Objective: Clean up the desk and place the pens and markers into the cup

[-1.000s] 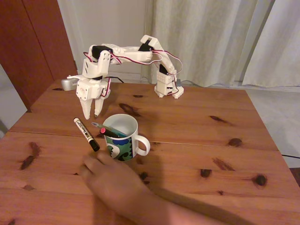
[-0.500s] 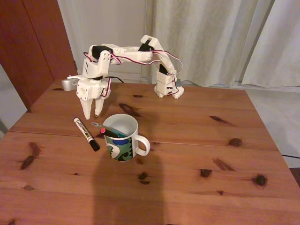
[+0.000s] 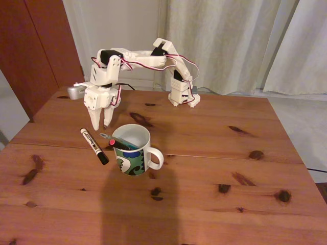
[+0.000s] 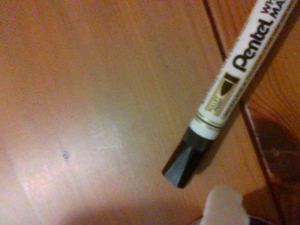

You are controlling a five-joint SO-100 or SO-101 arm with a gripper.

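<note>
Fixed view: the white arm's fingers [image 3: 101,124] are hanging slightly parted and holding nothing, tips pointing down just above the bench [image 3: 214,153]. The white marker [image 3: 94,146] with black cap is lying flat on the bench, just left of the mug [image 3: 134,150]. A teal pen [image 3: 118,141] and a red-ended pen [image 3: 113,144] are leaning inside the mug. Wrist view: the marker [image 4: 233,79] is crossing a plank seam.

So the count: one desk [image 3: 204,153], one cup [image 3: 134,150], one robot arm [image 3: 148,58]. Writing sticks total three: one white marker [image 3: 94,145] at the cup's 9 o'clock, plus two pens [image 3: 115,141] leaning inside it.
</note>
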